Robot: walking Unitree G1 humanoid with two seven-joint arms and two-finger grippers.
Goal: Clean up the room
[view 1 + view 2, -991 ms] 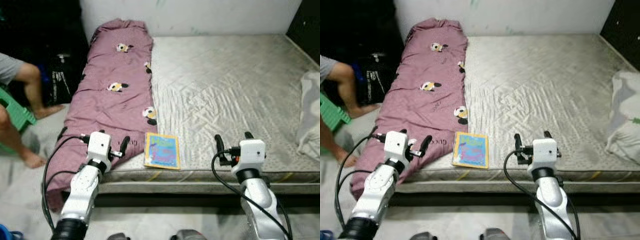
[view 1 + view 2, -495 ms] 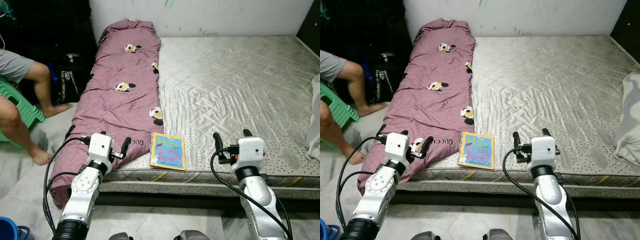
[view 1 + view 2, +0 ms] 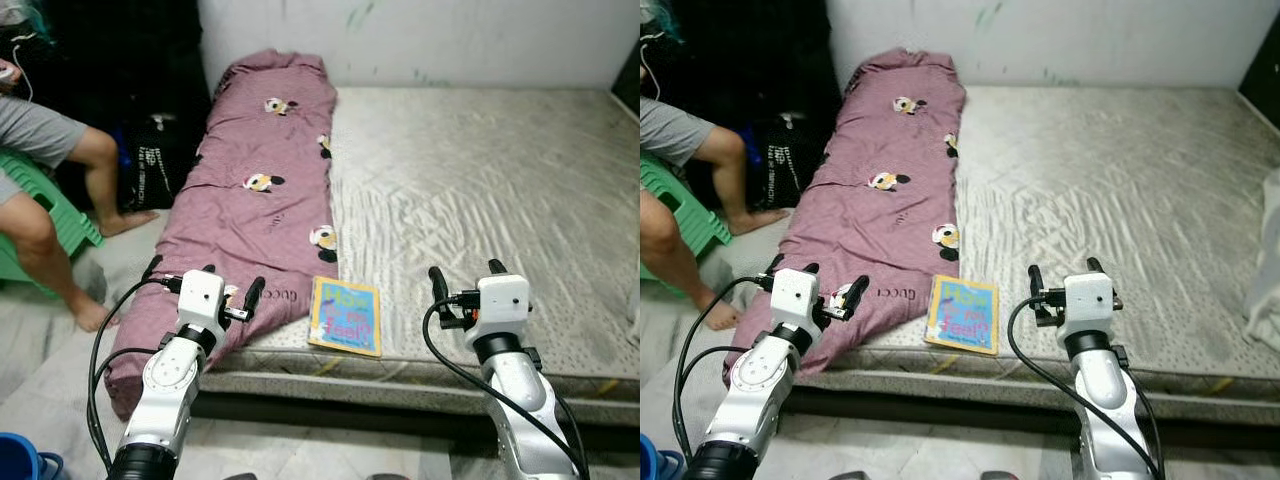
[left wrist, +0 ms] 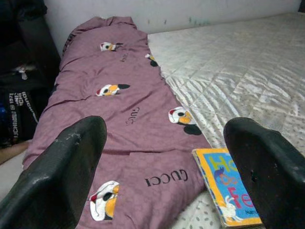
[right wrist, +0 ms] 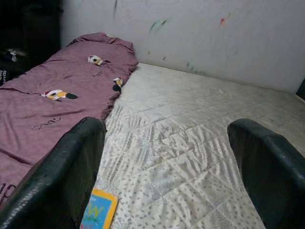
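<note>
A colourful picture book lies flat near the front edge of the grey mattress. To its left a long purple blanket with cartoon prints runs down the mattress's left side and hangs over the front corner. My left gripper hovers open over the blanket's near end, left of the book. My right gripper is open above the mattress's front edge, right of the book. In the left wrist view the book and blanket lie ahead between the fingers.
A person sits on a green stool at the left, bare feet on the floor beside the bed. Dark bags stand by the wall. A blue bucket is at the bottom left. A white wall backs the bed.
The whole view has shifted rightward, so the camera has turned left; the white pillow at the right edge has partly left the picture. Both grippers hold the same open pose.
</note>
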